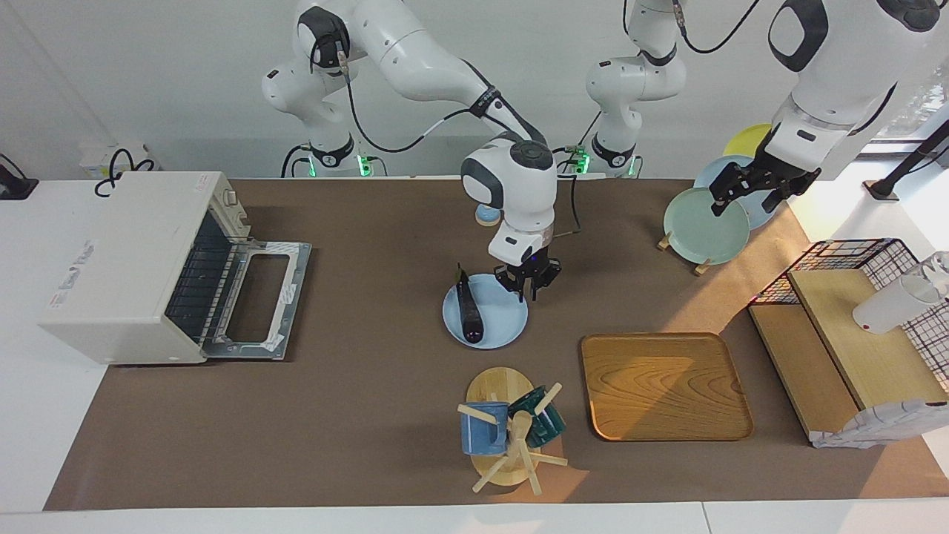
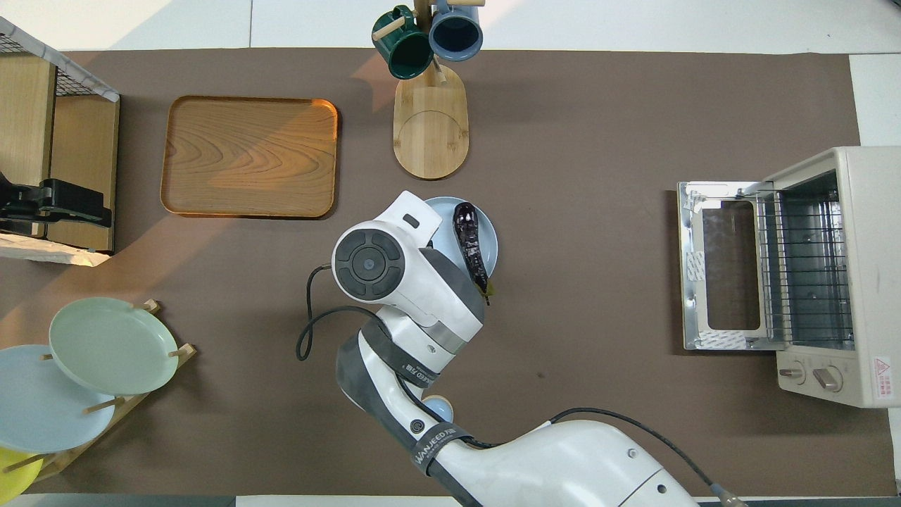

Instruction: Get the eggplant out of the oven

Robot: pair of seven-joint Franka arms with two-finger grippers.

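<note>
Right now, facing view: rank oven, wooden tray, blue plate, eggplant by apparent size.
1. oven
2. wooden tray
3. blue plate
4. eggplant, lying on that plate
No close calls.

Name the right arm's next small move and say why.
Probably lift the right gripper straight up, clear of the blue plate. The eggplant already lies on that plate, free of the jaws, and the oven stands with its door down and its rack bare. The left gripper waits high over the wooden shelf.
</note>
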